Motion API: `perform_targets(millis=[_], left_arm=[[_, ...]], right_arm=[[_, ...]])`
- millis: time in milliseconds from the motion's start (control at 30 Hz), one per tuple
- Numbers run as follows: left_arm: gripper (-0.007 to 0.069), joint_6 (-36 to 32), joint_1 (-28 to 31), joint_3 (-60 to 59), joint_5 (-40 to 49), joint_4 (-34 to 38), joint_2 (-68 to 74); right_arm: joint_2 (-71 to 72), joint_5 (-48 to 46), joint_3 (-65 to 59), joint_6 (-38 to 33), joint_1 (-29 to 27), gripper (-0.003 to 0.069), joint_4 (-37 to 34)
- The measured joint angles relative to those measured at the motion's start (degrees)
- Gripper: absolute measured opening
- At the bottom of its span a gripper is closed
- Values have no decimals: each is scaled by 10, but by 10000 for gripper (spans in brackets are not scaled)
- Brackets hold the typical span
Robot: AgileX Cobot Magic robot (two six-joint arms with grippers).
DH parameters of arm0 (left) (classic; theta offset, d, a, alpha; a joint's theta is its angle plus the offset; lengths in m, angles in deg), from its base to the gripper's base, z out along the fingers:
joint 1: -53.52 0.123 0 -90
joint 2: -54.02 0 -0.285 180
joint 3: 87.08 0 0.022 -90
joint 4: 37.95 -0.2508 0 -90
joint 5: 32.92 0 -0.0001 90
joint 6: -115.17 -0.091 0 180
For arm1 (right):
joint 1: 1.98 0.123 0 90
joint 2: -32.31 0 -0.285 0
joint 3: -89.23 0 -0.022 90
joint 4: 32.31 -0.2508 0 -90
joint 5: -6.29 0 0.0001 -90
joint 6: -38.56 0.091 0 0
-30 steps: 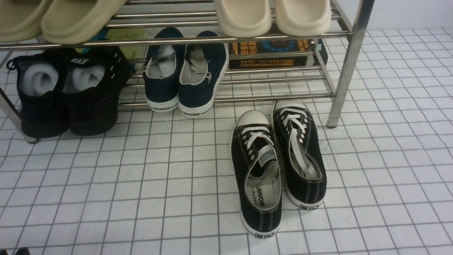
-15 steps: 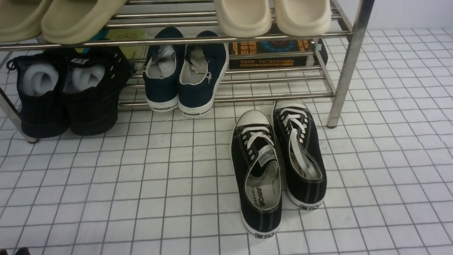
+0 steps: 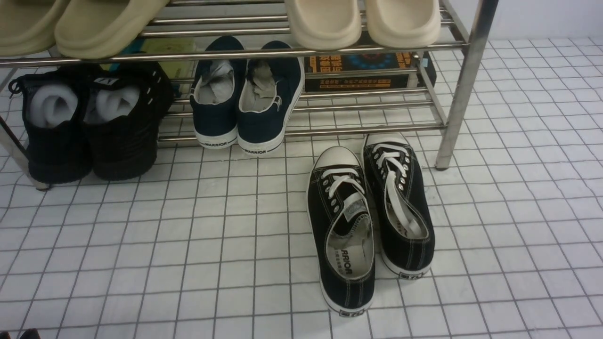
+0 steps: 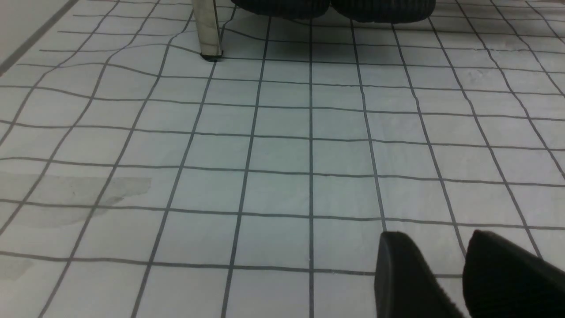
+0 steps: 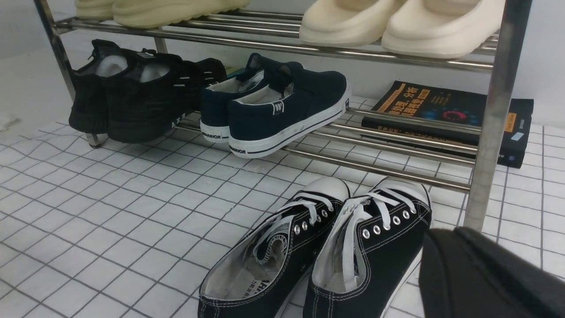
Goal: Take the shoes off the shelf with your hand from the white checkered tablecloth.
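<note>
Sneakers (image 3: 370,221), black canvas, white laces and toe caps: one pair, side by side and touching, flat on the white checkered tablecloth (image 3: 188,245), toes toward the shelf (image 3: 464,84). In the front view the pair sits at about 5 o'clock from frame centre, off the rack, with the right shoe's toe cap just beside the lower front bar and near the right front post. Insole print visible in the left shoe; laces lie loose into both openings.

Shelf, chrome tube, two tiers: occupies the 12 o'clock band of the front view.
- Upper tier: beige slides (image 3: 85,23) at 11 o'clock, cream slides (image 3: 362,21) at 1 o'clock.
- Lower tier: black knit shoes (image 3: 89,122) with white stuffing at 9 to 10 o'clock; navy slip-ons (image 3: 247,99) at 12 o'clock, heels overhanging the front bar.
- Book (image 3: 367,70), dark cover, orange lettering: on the cloth behind the lower bars, at 1 o'clock.

Right hand (image 5: 481,274): black, seen only in the right wrist view, well above the cloth; fingers closed together, holding nothing.

Left hand (image 4: 446,269): two dark fingers (image 4: 397,269) low over bare cloth, a narrow gap between them, nothing held.
</note>
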Motion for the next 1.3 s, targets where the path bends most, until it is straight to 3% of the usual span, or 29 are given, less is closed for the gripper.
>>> perform_targets(millis=[400, 900, 1067, 1300], left_arm=[[239, 0, 0, 0, 0, 0, 0], [239, 0, 0, 0, 0, 0, 0], [239, 0, 0, 0, 0, 0, 0], [239, 0, 0, 0, 0, -1, 0]], right_arm=[[17, -6, -11, -30, -6, 15, 22], [185, -22, -216, -37, -293, 33, 3], [197, -71, -218, -37, -327, 39, 0], [197, -108, -213, -37, -329, 43, -2]])
